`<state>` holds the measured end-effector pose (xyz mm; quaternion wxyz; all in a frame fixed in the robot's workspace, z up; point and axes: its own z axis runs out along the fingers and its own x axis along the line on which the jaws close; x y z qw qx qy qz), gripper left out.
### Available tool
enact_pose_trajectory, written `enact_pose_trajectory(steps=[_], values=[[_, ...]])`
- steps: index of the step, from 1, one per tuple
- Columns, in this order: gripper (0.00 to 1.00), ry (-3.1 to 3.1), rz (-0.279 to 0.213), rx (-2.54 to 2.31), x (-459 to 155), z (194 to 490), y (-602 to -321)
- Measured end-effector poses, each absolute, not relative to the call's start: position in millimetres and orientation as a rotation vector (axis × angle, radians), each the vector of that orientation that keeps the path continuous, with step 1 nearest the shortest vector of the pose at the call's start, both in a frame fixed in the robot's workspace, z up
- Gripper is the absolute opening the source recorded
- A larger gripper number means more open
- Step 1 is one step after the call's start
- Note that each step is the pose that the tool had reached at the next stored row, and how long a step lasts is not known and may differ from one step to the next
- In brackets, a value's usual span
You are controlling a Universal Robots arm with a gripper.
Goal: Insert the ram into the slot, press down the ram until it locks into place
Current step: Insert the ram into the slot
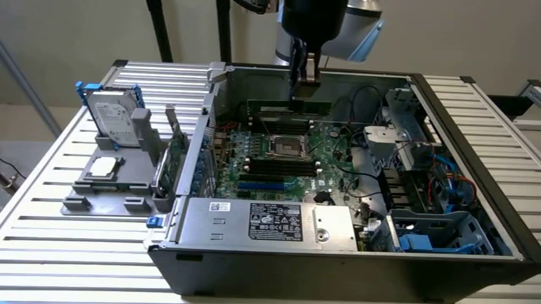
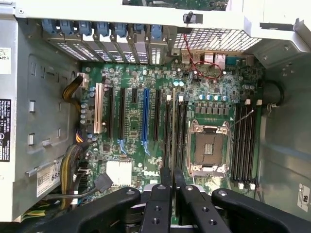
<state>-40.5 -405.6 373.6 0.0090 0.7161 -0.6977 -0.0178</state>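
Holding the ram (image 1: 272,106) by its middle, the tool (image 1: 303,94) had its fingers pinched shut on the stick in the upper middle of the exterior view, above the board inside the open case (image 1: 473,158). The ram hung level and looked clear of the board, not yet seated. In the wrist view the tool (image 2: 170,178) was likewise closed. The ram (image 2: 173,121) appeared edge-on there as a thin pale line running along a black slot (image 2: 180,131), between the blue slot (image 2: 145,116) and the socket (image 2: 208,145). In the exterior view that slot (image 1: 279,166) lay in the middle of the frame, just below the socket (image 1: 284,145).

The step in hand looked like lining up over the slot. Doing it well probably meant keeping the stick parallel to the groove, both ends at one height and its lower edge centred between the slot's walls. A tilt would likely seat one end alone and jam. Whether the end latches stood open could not be told, nor which way the ram's notch faced. Both mattered before any firm, straight, even push.
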Motion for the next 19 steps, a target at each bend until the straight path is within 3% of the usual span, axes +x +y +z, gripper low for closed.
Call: enact_pose_trajectory(steps=[19], values=[[0.13,-2.207,-0.056,2.21,-34.1,339.0,-405.6]])
